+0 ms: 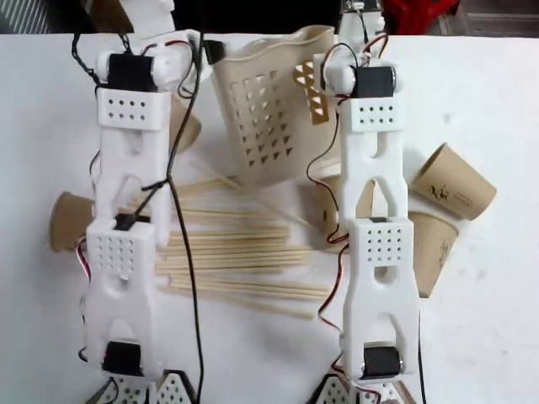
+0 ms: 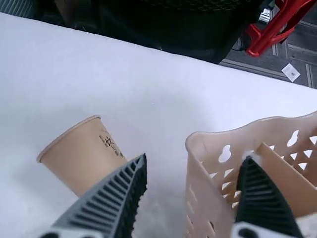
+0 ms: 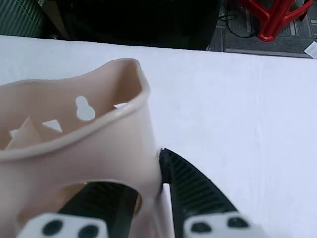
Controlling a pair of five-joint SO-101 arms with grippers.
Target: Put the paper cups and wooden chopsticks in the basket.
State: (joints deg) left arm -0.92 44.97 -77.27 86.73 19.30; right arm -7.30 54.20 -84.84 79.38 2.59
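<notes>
Four paper cups are all I can count for sure from the high view, and each lies on its side on the white table (image 1: pixel 497 320). The outer-left cup (image 1: pixel 66 221) is half hidden behind the left arm. The cup by the basket (image 1: pixel 187 128) pokes out from under that same arm. The upper-right cup (image 1: pixel 452 181) and lower-right cup (image 1: pixel 435 250) lie just beside each other, next to the right arm. A brown shape (image 1: pixel 333 206) under the right arm may be a fifth cup, but I cannot tell.

The wooden chopsticks (image 1: pixel 240 252) lie loose in a fan between the two arms, with some ends cut off from my sight beneath them. The basket (image 1: pixel 261 109) sits at the table's far side between the two wrists, tilted so that I see its perforated side wall.

My left gripper (image 2: pixel 194 162) stands wide open with nothing in it. One finger (image 2: pixel 116 198) hangs between the nearby cup and the basket's wall, and the other is over the basket's inside. I cannot make out whether either touches the rim.

My right gripper (image 3: pixel 148 183) is narrow and pinched on the basket's wall near a corner. One finger (image 3: pixel 190 191) is outside, and the other is inside, mostly hidden behind the wall.
</notes>
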